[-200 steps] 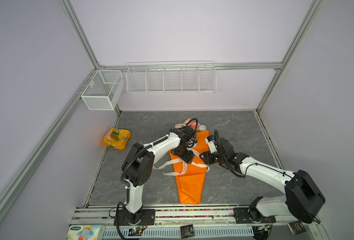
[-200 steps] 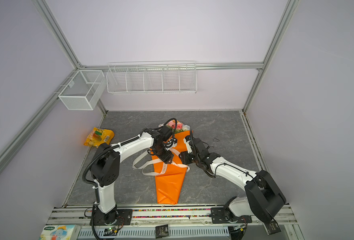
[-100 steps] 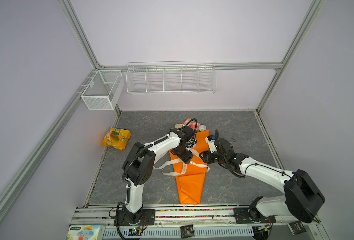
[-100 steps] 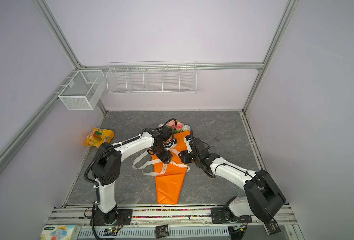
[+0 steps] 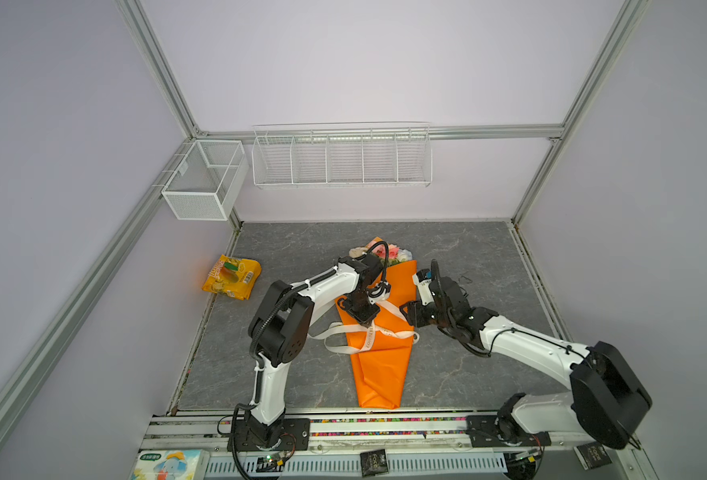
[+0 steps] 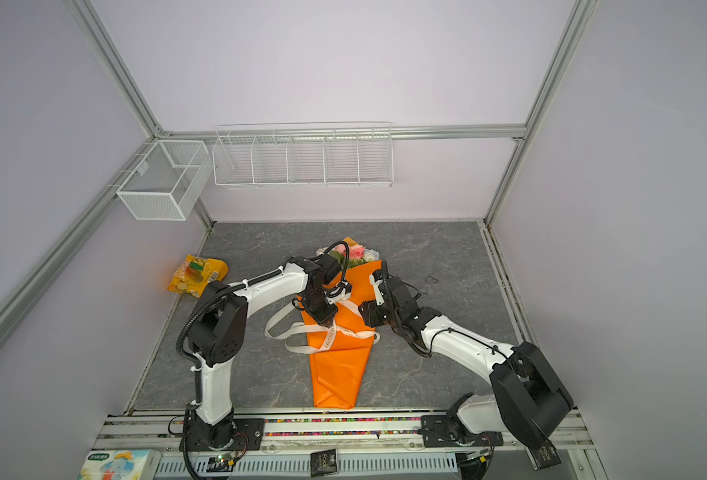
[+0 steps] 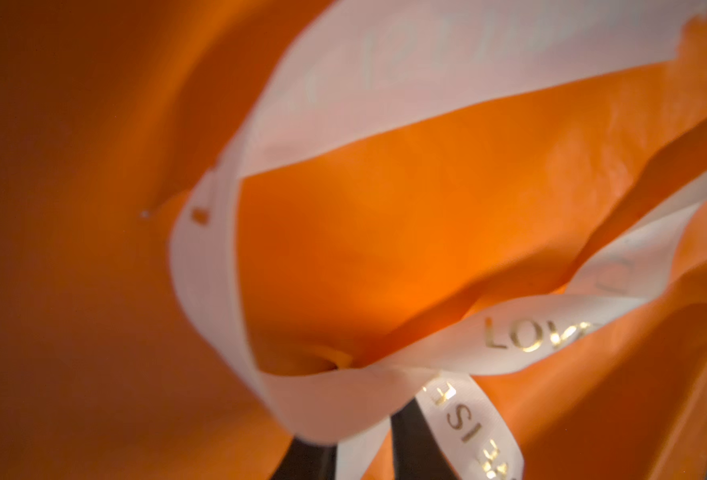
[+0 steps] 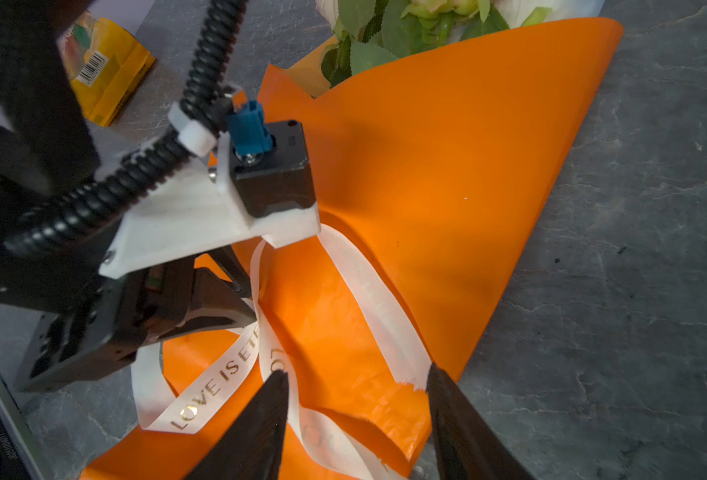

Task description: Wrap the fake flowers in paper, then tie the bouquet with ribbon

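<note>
in both top views the orange-paper-wrapped bouquet of fake flowers (image 5: 381,370) lies centred on the grey stone-look table (image 5: 468,249), its lower end at the front edge. left wrist view: the left gripper (image 7: 360,444) looks pinched on the cream gold-lettered ribbon (image 7: 530,332), likely to tighten it. right wrist view: the right gripper (image 8: 358,415) gapes astride the ribbon's loose end.
</note>
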`<state>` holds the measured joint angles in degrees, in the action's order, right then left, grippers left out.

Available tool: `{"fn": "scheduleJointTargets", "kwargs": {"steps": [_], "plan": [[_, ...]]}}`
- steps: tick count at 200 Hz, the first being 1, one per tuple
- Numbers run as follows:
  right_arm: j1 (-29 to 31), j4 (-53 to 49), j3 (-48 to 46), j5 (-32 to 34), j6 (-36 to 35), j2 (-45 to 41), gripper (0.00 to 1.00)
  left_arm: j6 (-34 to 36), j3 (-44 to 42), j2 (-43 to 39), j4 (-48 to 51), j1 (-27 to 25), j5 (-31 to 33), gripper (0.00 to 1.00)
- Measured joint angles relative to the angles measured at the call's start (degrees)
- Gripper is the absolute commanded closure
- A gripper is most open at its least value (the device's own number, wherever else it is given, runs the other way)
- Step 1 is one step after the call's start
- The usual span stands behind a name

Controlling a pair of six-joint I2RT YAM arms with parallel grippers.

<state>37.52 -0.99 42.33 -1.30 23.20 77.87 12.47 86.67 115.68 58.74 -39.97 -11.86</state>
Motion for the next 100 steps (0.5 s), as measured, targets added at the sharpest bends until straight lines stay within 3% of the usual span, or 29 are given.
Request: {"fn": "scheduleJointTargets", "kwargs": {"steps": [27,71,100], "plan": [[0.0,0.0,0.0,0.0,0.4,0.0,0.43,0.0,0.0,-0.2,-0.4,0.0,0.0,1.00],[0.0,0.2,0.0,-0.8,0.4,0.0,0.43,0.0,-0.2,-1.4,-1.0,0.0,-0.5,1.00],[0.0,2.6,0.0,-7.4,-0.1,2.1,0.38,0.0,-1.3,-4.4,-1.9,0.0,-1.8,1.00]]}}
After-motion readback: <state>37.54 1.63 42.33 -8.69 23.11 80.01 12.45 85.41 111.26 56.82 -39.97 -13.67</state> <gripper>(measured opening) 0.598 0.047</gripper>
